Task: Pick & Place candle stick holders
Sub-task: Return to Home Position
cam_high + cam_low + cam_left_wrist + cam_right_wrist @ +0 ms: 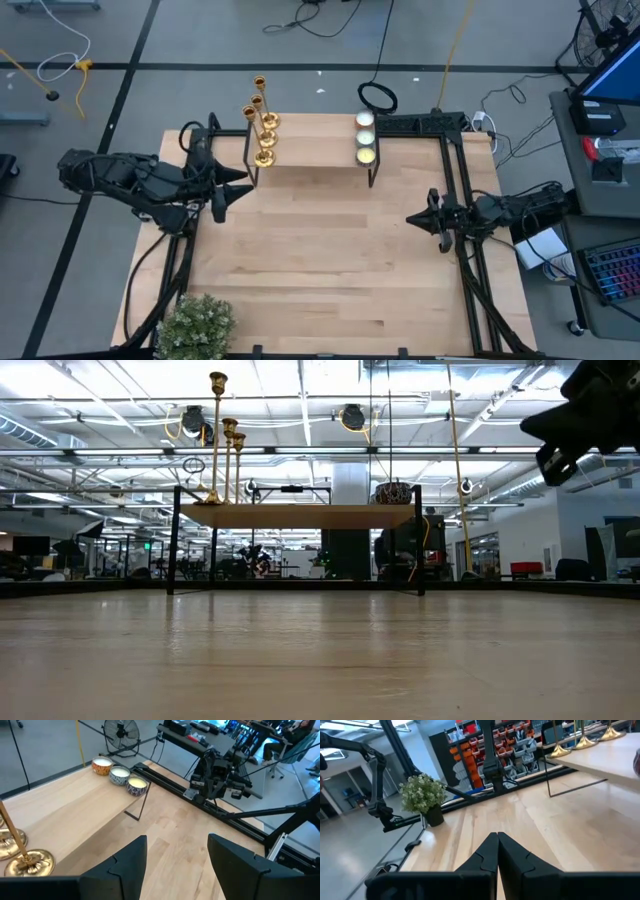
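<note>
Open pale wooden table point(330, 270) lies between your grippers: left gripper point(240, 192) near the left edge, fingers spread; right gripper point(412, 217) near the right edge, fingers pressed together. Beyond, three tall gold metal candle stick holders point(263, 125) stand at the left end of the low wooden shelf point(310, 152)

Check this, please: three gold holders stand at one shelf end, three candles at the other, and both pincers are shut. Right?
Not quite. The left pincer is open, as the left wrist view shows; only the right pincer is shut. The holders, candles and shelf are as stated.
</note>
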Robot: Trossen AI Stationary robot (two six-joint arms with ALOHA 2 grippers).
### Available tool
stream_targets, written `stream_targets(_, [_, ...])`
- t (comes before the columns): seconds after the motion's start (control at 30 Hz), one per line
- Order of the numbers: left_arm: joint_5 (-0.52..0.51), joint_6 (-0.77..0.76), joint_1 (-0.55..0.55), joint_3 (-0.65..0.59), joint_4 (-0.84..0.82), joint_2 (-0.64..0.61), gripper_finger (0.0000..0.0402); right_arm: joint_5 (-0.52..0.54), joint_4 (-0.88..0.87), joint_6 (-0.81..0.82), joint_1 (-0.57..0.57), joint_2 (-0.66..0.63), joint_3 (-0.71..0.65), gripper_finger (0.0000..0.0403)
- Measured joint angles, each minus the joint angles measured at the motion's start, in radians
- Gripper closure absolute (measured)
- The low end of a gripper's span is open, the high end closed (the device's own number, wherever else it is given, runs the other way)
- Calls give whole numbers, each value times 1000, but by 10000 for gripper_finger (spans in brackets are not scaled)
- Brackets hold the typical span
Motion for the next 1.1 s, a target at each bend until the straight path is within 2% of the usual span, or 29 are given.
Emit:
stream_targets(0.43, [0, -28, 0, 0, -15, -1, 188, -31, -59, -14, -63, -12, -23, 403])
stream_targets(0.67, [0, -44, 0, 0, -29, -1, 188, -127, -88, -10, -139, -12, -24, 403])
stream_targets(0.8, [-8, -38, 6, 0, -30, -1, 188, -147, -22, -14, -173, -12, -55, 403])
stream_targets(0.97, [0, -42, 24, 0, -53, -1, 188, -280, 143, 33, -223, -11, -167, 403])
stream_targets(1.1, [2, -52, 29, 0, -76, -1, 188, -335, 148, 35, -258, 10, -166, 403])
